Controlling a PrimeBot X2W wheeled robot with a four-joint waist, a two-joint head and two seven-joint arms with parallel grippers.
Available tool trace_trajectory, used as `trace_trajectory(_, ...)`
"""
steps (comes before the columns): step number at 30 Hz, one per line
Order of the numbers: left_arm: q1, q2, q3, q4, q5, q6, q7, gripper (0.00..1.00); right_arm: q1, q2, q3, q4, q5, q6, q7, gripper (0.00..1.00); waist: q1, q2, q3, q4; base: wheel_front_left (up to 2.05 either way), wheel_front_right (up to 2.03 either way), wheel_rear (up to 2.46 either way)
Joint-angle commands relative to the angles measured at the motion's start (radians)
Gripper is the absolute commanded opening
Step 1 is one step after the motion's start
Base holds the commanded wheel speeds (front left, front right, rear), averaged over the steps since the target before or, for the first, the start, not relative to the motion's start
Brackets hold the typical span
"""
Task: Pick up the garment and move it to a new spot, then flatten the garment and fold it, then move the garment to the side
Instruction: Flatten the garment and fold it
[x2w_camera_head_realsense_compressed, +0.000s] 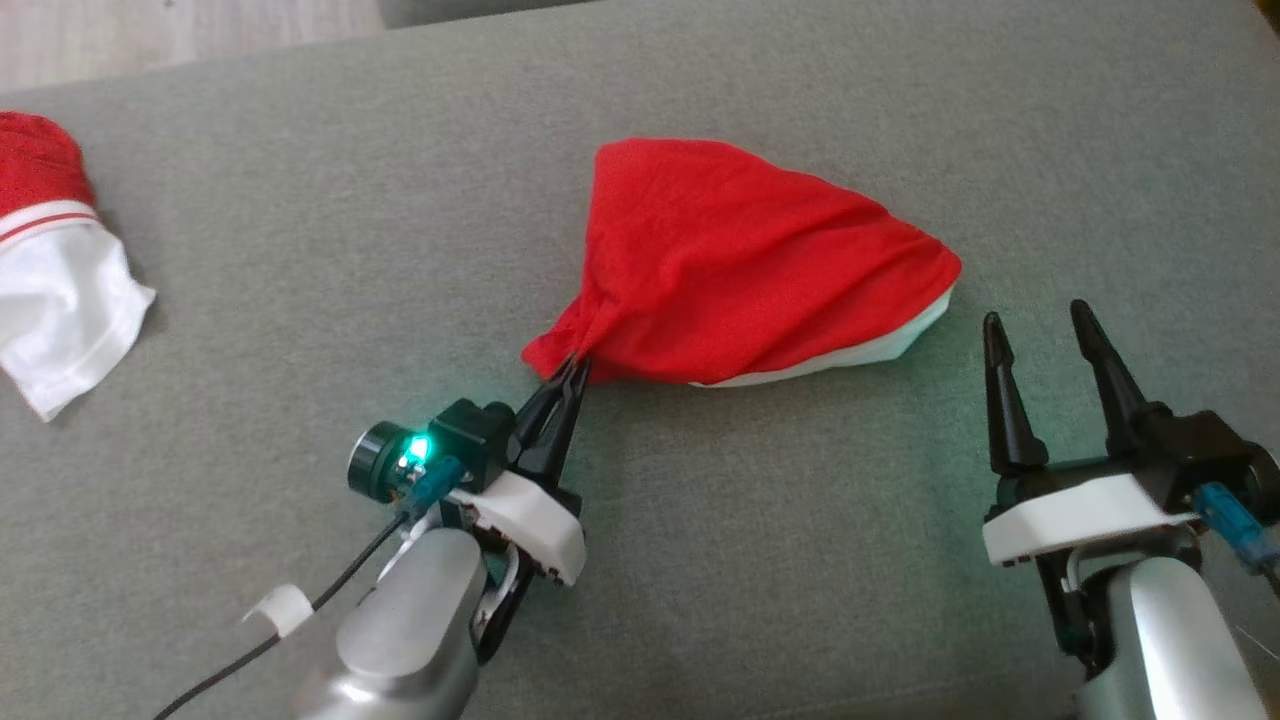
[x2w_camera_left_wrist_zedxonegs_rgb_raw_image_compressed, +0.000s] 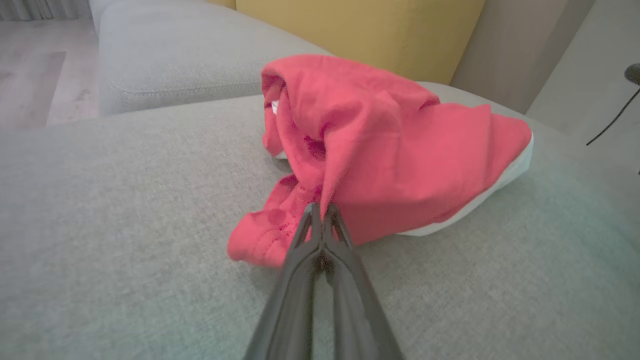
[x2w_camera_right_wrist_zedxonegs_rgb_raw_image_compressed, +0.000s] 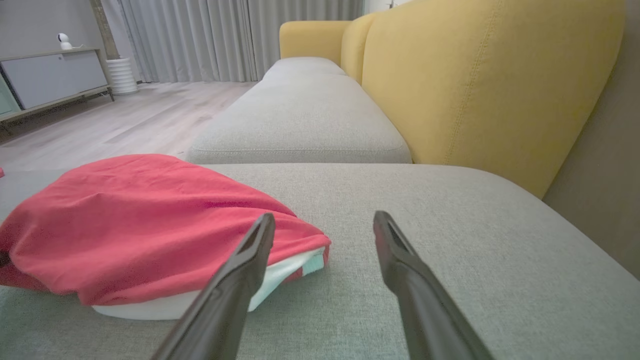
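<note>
A red garment (x2w_camera_head_realsense_compressed: 740, 265) with a white underside lies bunched on the grey sofa cushion (x2w_camera_head_realsense_compressed: 400, 250). My left gripper (x2w_camera_head_realsense_compressed: 575, 367) is shut on its near-left corner, and the cloth fans out from that pinch toward the upper right. In the left wrist view the closed fingers (x2w_camera_left_wrist_zedxonegs_rgb_raw_image_compressed: 322, 220) bite a red fold of the garment (x2w_camera_left_wrist_zedxonegs_rgb_raw_image_compressed: 390, 150). My right gripper (x2w_camera_head_realsense_compressed: 1038, 325) stands open just right of the garment's white tip, holding nothing. In the right wrist view its gripper (x2w_camera_right_wrist_zedxonegs_rgb_raw_image_compressed: 324, 225) frames bare cushion, with the garment (x2w_camera_right_wrist_zedxonegs_rgb_raw_image_compressed: 140, 225) to the left.
A second red-and-white garment (x2w_camera_head_realsense_compressed: 50, 270) lies at the cushion's far left edge. Wooden floor (x2w_camera_head_realsense_compressed: 150, 35) shows beyond the cushion's back left. A yellow sofa back (x2w_camera_right_wrist_zedxonegs_rgb_raw_image_compressed: 475, 80) and a further grey seat (x2w_camera_right_wrist_zedxonegs_rgb_raw_image_compressed: 300, 120) stand past the cushion.
</note>
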Motion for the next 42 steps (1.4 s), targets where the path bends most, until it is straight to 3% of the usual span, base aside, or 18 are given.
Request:
trace_trajectory(1, -0.034, 0.003, 0.025, -0.043, -0.008, 0.011, -0.02, 0.0, -0.032, -0.005, 0.014, -0.026, 0.007, -0.001, -0.011, 1.0, 0.0, 0.0, -0.013, 0.012, 0.0, 0.0, 0.0)
trace_trajectory(6, 0.027, 0.015, 0.055, -0.174, 0.003, 0.061, -0.033, 0.0, -0.015, -0.005, -0.006, -0.019, 0.008, -0.001, -0.016, 1.0, 0.0, 0.0, -0.053, 0.037, 0.0, 0.0, 0.0)
trace_trajectory(12, 0.164, 0.095, 0.107, -0.455, 0.016, 0.138, -0.029, 0.0, 0.013, -0.005, -0.031, -0.025, 0.015, -0.001, -0.012, 1.0, 0.0, 0.0, -0.089, 0.053, 0.0, 0.0, 0.0)
trace_trajectory(17, 0.19, 0.149, 0.15, -0.604, 0.013, 0.194, 0.059, 0.0, 0.017, -0.005, -0.042, -0.035, 0.016, -0.001, -0.012, 1.0, 0.0, 0.0, -0.07, 0.042, 0.0, 0.0, 0.0)
trace_trajectory(22, 0.147, 0.175, 0.175, -0.591, 0.004, 0.205, 0.127, 0.0, 0.0, -0.005, -0.036, -0.039, 0.018, -0.001, -0.014, 1.0, 0.0, 0.0, -0.033, 0.025, 0.0, 0.0, 0.0)
trace_trajectory(32, -0.054, 0.172, 0.202, -0.272, -0.016, 0.172, 0.146, 0.0, -0.063, -0.005, -0.011, -0.034, 0.016, -0.001, -0.026, 1.0, 0.0, 0.0, 0.066, -0.026, 0.0, 0.0, 0.0)
trace_trajectory(33, -0.076, 0.165, 0.204, -0.223, -0.017, 0.172, 0.127, 0.04, -0.069, -0.005, -0.016, -0.031, 0.013, -0.001, -0.032, 1.0, 0.0, 0.0, 0.071, -0.023, 0.0, 0.0, 0.0)
trace_trajectory(34, -0.084, 0.162, 0.204, -0.203, -0.017, 0.171, 0.114, 0.35, -0.072, -0.005, -0.021, -0.03, 0.012, -0.001, -0.038, 1.0, 0.0, 0.0, 0.072, -0.021, 0.0, 0.0, 0.0)
trace_trajectory(35, -0.09, 0.158, 0.205, -0.186, -0.017, 0.17, 0.098, 1.0, -0.074, -0.005, -0.026, -0.029, 0.011, -0.001, -0.044, 1.0, 0.0, 0.0, 0.072, -0.016, 0.0, 0.0, 0.0)
trace_trajectory(42, -0.052, 0.134, 0.22, -0.161, -0.04, 0.155, -0.011, 1.0, -0.07, -0.005, -0.046, -0.023, -0.004, -0.001, -0.076, 1.0, 0.0, 0.0, 0.037, 0.048, 0.0, 0.0, 0.0)
